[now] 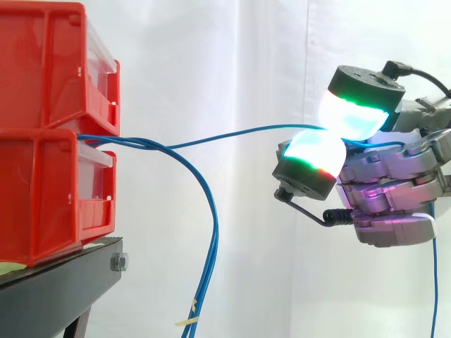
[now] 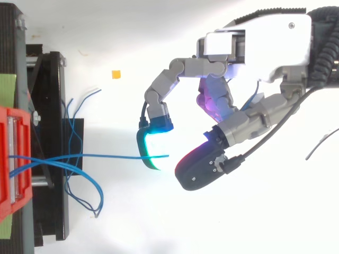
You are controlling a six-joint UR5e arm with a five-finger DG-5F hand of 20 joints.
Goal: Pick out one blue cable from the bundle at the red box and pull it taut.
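The hand (image 1: 391, 201) pinches one blue cable (image 1: 232, 132) between two glowing pads (image 1: 317, 151), at 3 o'clock from two stacked red bins (image 1: 49, 77). Two more cables (image 1: 214, 239) droop toward 6 o'clock, their ends cut off.

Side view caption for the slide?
Robot hand pinches one blue cable from the bundle at stacked red bins, not yet taut.

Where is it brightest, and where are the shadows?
Top view: the white ground glares brightest around the hand, a soft grey shadow lies left of it. Side view: the glowing fingers pinching the blue cable tint the palm purple.
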